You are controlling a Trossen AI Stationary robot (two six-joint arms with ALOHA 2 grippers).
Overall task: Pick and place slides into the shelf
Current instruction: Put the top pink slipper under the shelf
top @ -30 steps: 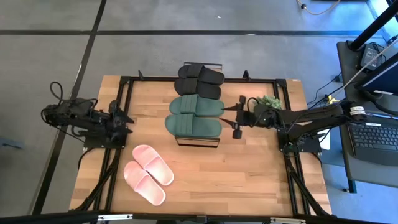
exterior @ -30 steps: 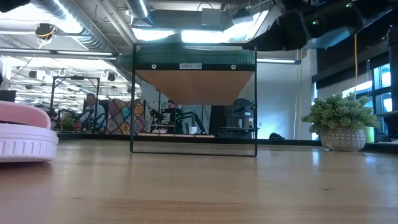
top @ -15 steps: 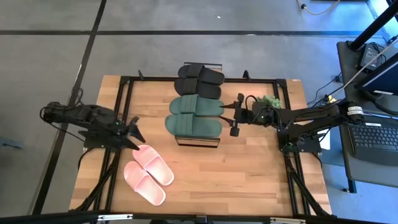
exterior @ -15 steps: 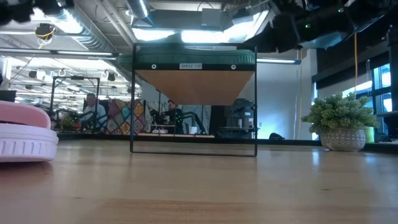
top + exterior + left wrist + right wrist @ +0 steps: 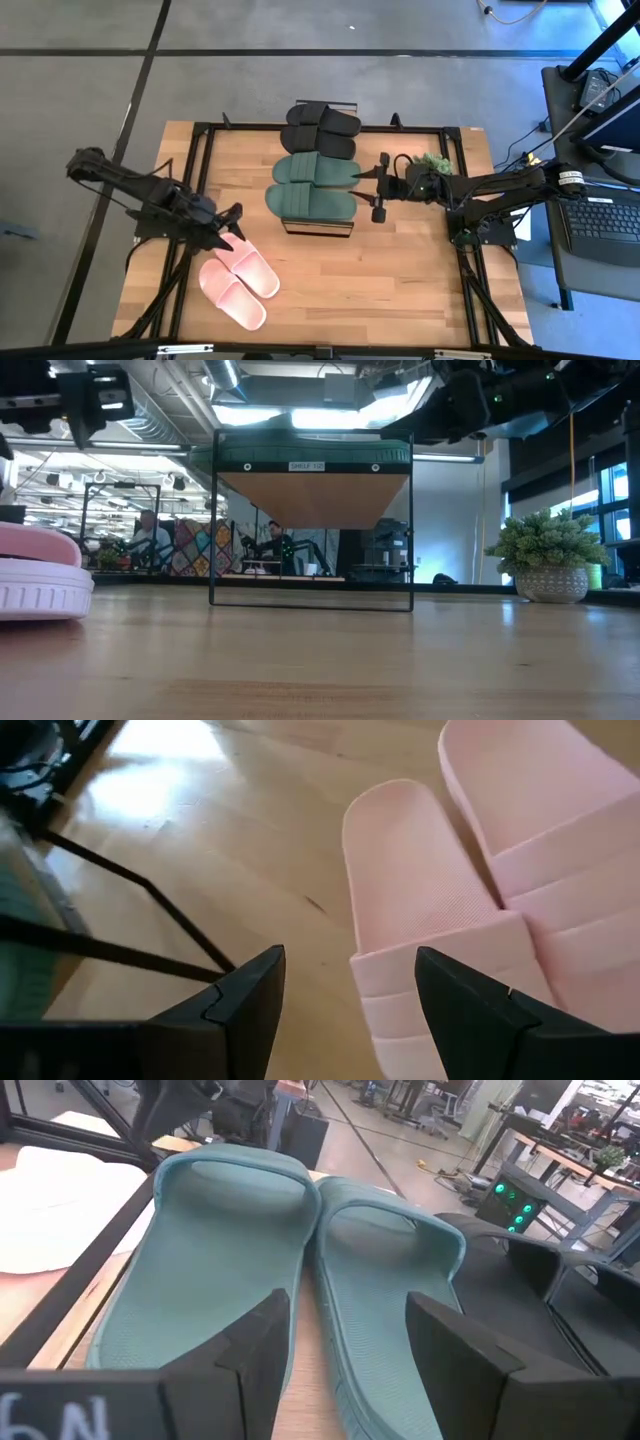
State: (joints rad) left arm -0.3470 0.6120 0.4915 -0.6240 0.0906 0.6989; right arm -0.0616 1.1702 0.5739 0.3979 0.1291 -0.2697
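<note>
A pale pink pair of slides (image 5: 240, 278) lies flat on the table at the near left; the one closer to the shelf (image 5: 425, 910) and its mate (image 5: 540, 820) fill the left wrist view. My left gripper (image 5: 230, 228) (image 5: 345, 1010) hovers open just above the closer pink slide, tipped down, touching nothing. A dark green pair (image 5: 312, 186) and a black pair (image 5: 320, 128) rest on the shelf (image 5: 320, 228) in the table's middle. My right gripper (image 5: 380, 188) (image 5: 360, 1350) stands open at the shelf's right side, level with the green slides (image 5: 210, 1270), nothing between its fingers.
A small potted plant (image 5: 432, 162) (image 5: 550, 560) stands at the far right, behind my right arm. Black frame bars (image 5: 130, 880) run along the table's left side. Bare wood lies between the pink slides and the near right corner (image 5: 400, 290).
My left gripper has swung from the table's left edge toward the pink slides, going right and toward the near edge while sinking and tipping downward. It has stayed open. My right gripper has kept its place beside the shelf.
</note>
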